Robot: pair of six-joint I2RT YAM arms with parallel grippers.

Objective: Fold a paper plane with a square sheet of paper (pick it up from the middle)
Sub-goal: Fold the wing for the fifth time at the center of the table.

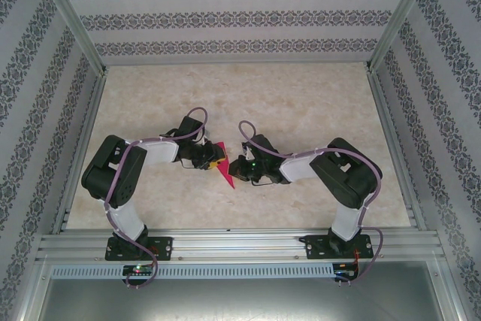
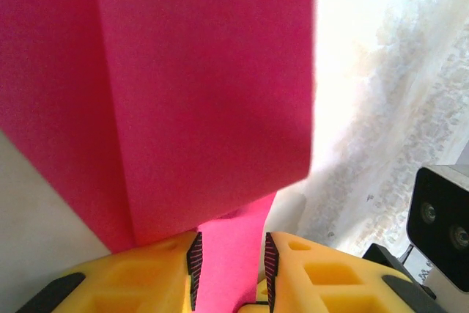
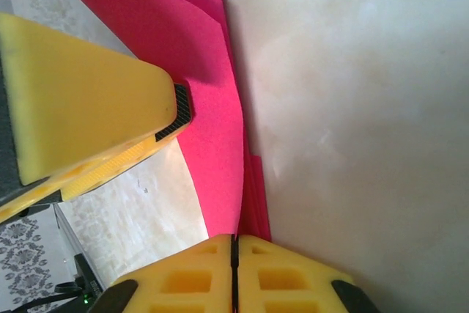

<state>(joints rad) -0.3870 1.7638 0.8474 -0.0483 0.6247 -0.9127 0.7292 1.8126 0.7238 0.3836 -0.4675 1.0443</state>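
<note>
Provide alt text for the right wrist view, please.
The right pincer, shut, pinches an edge of the folded magenta paper against a pale marbled table; the left pincer touches the paper's face from the left.

Both arms were noted bent inward, elbows pushed out to the sides, wrists turned toward each other at mid-span. The left hand [image 1: 208,157] and right hand [image 1: 242,165] were held low and near each other. The left hand's fingers [image 2: 146,276] were seen parted, a gap left between the pads. The right hand's fingers [image 3: 286,276] were pressed together, pinched on the paper plane [image 3: 212,130].
</note>
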